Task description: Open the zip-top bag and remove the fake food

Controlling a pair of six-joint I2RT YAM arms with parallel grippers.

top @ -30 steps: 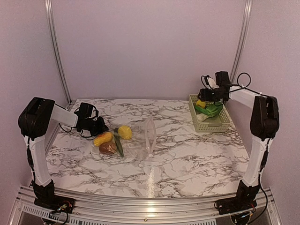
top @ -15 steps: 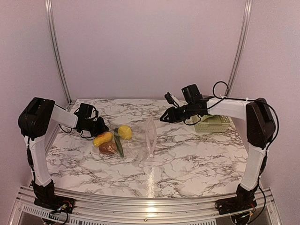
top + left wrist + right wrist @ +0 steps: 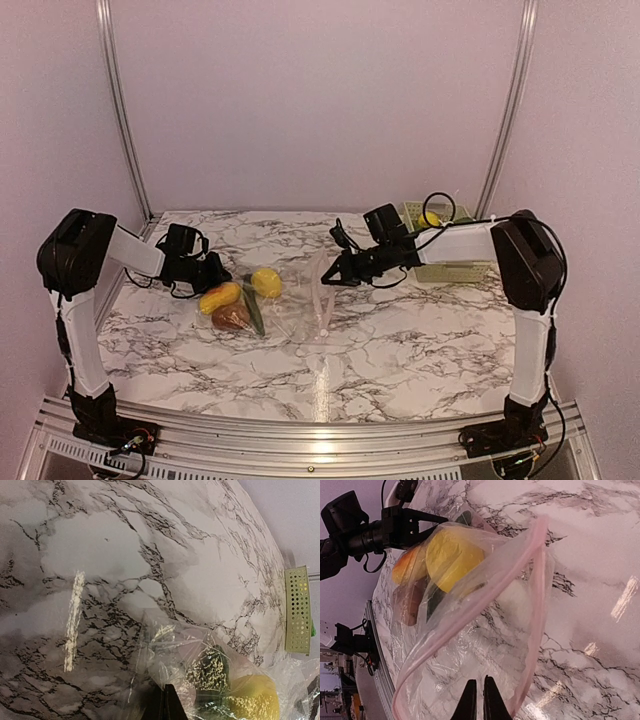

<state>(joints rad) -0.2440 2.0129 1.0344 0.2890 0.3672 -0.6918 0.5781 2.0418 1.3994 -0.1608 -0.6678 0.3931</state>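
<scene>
Right wrist view: bag (image 3: 485, 630) lies open-mouthed on worktop (image 3: 600, 540), food (image 3: 452, 555) bunched at far end. Right end effector (image 3: 477, 700): fingers almost together at mouth, grip unclear. Left end effector (image 3: 164, 697): fingers together at bag's corner. Risk: pinched film drags whole bag, food left inside.

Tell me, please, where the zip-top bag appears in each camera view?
Top external: the zip-top bag lies mid-table, left of centre.
Left wrist: the bag sits bottom right, crinkled over the food.
Right wrist: the bag fills the middle, its pink zip strip looped open.
Shared landmark: the yellow fake food inside it.
</scene>
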